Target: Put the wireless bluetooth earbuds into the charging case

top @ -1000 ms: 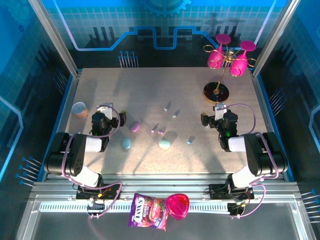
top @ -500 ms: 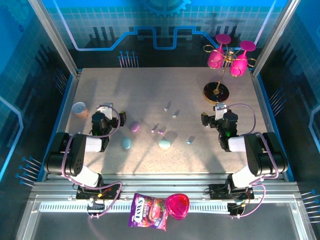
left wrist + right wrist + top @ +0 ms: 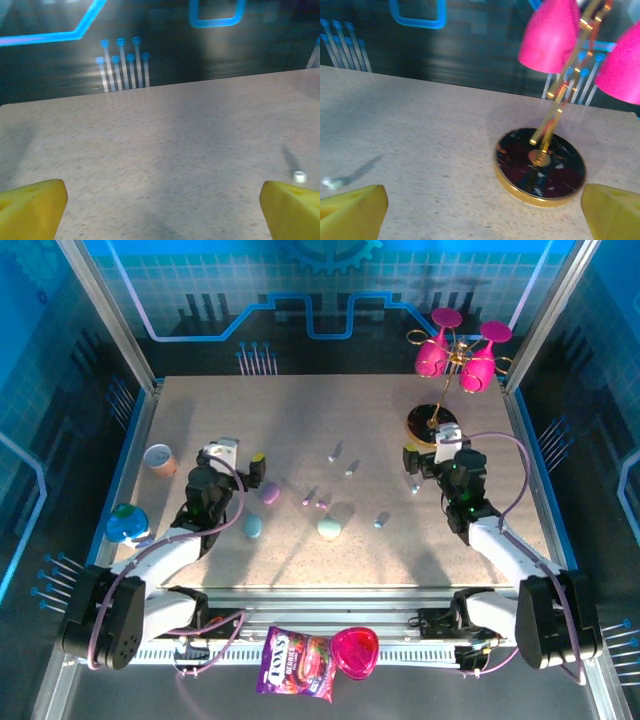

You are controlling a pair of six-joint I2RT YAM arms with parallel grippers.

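Note:
Three pebble-shaped charging cases lie shut mid-table: purple [image 3: 270, 493], blue [image 3: 253, 527] and mint [image 3: 329, 528]. Several tiny earbuds are scattered around them, such as a pale one [image 3: 334, 453], a purple pair [image 3: 317, 502] and a light blue one [image 3: 381, 521]. My left gripper [image 3: 238, 456] hovers open just left of the purple case, nothing between its yellow fingertips [image 3: 31, 207]; a pale earbud [image 3: 299, 176] lies by its right fingertip. My right gripper [image 3: 430, 448] is open in front of the rack base, another earbud [image 3: 332, 183] near its left fingertip [image 3: 352, 210].
A gold rack with two upside-down pink wine glasses [image 3: 462, 355] on a black and gold base [image 3: 540, 167] stands at the back right. An orange cup [image 3: 158, 458] and a blue-green ball [image 3: 126, 523] sit at the left edge. A snack bag [image 3: 295, 662] and pink heart dish [image 3: 354, 652] lie off the table in front.
Both arms have stretched forward from their folded pose. The left gripper moved up and right toward the purple case; the right gripper moved toward the rack base. Both stayed open.

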